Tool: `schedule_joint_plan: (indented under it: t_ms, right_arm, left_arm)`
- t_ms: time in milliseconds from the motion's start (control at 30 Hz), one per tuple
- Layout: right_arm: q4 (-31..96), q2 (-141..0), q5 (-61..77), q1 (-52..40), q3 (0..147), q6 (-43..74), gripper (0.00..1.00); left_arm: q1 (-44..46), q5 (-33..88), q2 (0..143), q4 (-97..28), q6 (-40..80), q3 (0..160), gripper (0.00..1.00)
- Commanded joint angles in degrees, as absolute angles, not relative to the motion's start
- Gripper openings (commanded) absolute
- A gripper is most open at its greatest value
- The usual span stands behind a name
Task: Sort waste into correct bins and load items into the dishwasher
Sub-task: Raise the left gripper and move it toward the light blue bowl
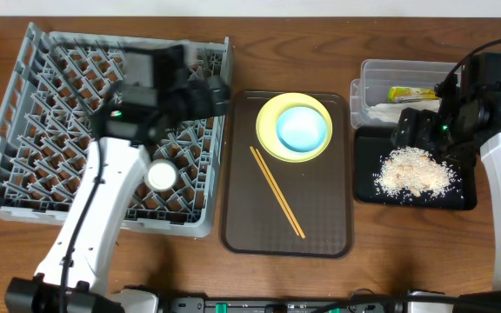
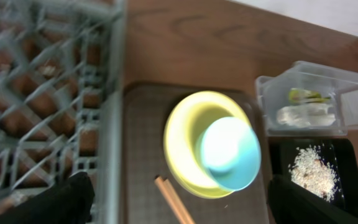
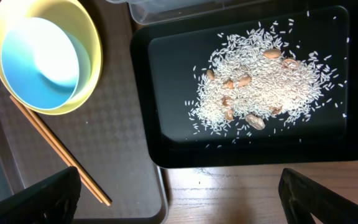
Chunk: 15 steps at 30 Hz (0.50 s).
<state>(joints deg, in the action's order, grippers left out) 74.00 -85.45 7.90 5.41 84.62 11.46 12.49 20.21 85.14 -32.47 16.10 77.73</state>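
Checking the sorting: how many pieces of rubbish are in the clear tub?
2. A green-and-yellow wrapper lies toward the far side of the tub, a crumpled white napkin beside it on the near side. Anything under them would be hidden.

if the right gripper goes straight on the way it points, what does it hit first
Most likely the black tray, at its near edge, just short of the rice scraps. The right gripper hangs open above it, pointing down. Depth is hard to judge.
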Motion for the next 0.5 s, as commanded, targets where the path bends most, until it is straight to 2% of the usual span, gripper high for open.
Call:
schedule_joint_plan:
  t_ms: [0, 300, 467]
  right_arm:
    - [74.22, -85.30, 7.94, 5.56, 84.58, 10.61, 0.99]
    - [75.66, -85.30, 5.61, 5.63, 84.58, 10.66, 0.99]
    - [75.70, -85.30, 5.34, 5.61, 84.58, 10.66, 0.99]
  left_arm:
    - [16.69, 12.62, 88.64, -34.04, 14.57, 84.01, 0.92]
    - [27.20, 11.99, 102.15, -36.71, 8.78, 93.80, 0.92]
    - [34.63, 4.23, 107.74, -36.34, 2.66, 93.78, 0.92]
